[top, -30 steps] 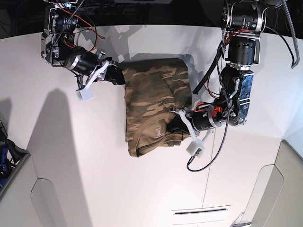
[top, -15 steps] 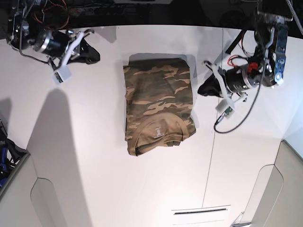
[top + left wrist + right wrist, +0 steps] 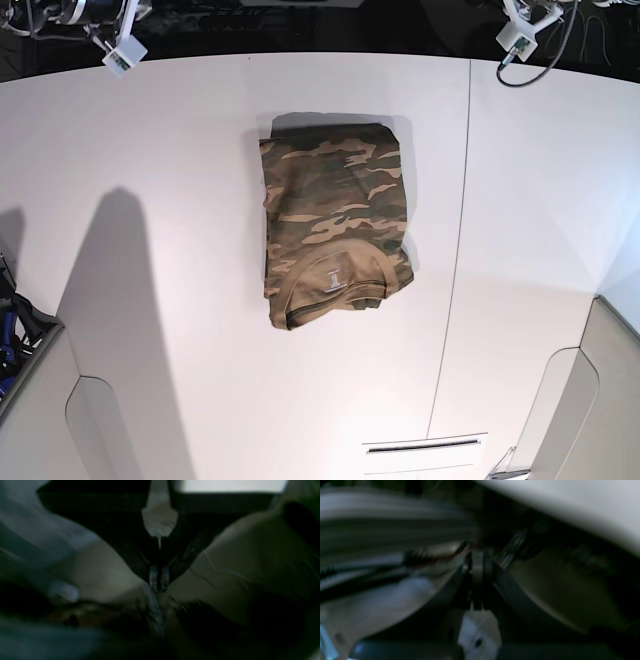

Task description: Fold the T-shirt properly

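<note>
A brown, tan and olive-green camouflage cloth T-shirt (image 3: 334,228) lies folded into a compact upright rectangle slightly above the centre of the base view, flat on the white desk (image 3: 180,300). Its tan ribbed collar (image 3: 335,292) curves along the lower end of the bundle, and a small white neck label (image 3: 334,277) sits inside that curve. The upper edge of the bundle is straight and casts a thin shadow on the desk behind it.

Nothing touches the shirt. Only small white parts of the two arms show at the top edge of the base view, one in the upper left corner and one in the upper right, both well apart from the cloth.

The left gripper (image 3: 159,578) appears in the middle of the dark, blurred left wrist view, its jaws drawn together at the tips with nothing between them. The right gripper (image 3: 477,565) fills the centre of the equally blurred right wrist view, its jaws likewise pressed together and empty.
</note>
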`<state>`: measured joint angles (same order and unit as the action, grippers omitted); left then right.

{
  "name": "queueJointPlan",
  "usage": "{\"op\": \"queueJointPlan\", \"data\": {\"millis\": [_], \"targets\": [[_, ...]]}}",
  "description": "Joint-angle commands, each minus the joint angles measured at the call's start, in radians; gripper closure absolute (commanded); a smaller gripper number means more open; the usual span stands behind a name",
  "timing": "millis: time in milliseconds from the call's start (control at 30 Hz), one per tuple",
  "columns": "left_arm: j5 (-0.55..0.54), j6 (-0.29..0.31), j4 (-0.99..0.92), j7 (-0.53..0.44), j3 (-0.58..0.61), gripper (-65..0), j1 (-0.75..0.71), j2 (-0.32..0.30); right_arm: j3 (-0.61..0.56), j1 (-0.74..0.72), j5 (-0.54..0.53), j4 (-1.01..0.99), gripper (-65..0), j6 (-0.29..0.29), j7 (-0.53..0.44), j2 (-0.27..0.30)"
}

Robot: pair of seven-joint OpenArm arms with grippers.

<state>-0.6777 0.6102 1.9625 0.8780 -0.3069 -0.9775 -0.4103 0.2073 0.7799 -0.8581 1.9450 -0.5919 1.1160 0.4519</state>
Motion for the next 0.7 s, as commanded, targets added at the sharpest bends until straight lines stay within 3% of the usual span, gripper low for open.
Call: {"op": "queueJointPlan", "data": {"millis": [0,67,167,333,400,667], "targets": [[0.006,0.003,-0.021,-0.025,0.002,0.0,-0.02,-0.01,0.0,0.024,-0.014,-0.005,0.0,-0.003,-0.019,0.013],[0.027,-0.013,-0.111,-0.051,0.034,0.0,-0.025,-0.01,-0.014,0.056,-0.011,-0.049,0.0,-0.003,-0.021,0.013],[0.066,-0.098,-0.29,-0.097,0.119,0.0,0.002,-0.01,-0.053,0.077,0.048,-0.151,0.0,0.005,-0.041,0.013],[0.19,-0.216,-0.624,-0.179,0.302,0.0,0.154,-0.007,-0.153,0.05,0.14,-0.396,0.0,0.027,-0.219,0.012],[0.225,-0.256,-0.753,-0.179,0.369,0.0,0.234,0.006,-0.2,-0.001,0.19,-0.502,0.0,0.041,-0.245,0.008],[0.25,-0.266,-1.078,-0.204,0.463,0.0,0.477,0.109,-0.251,-0.238,0.34,-0.815,0.0,0.201,-0.245,-0.09]]}}
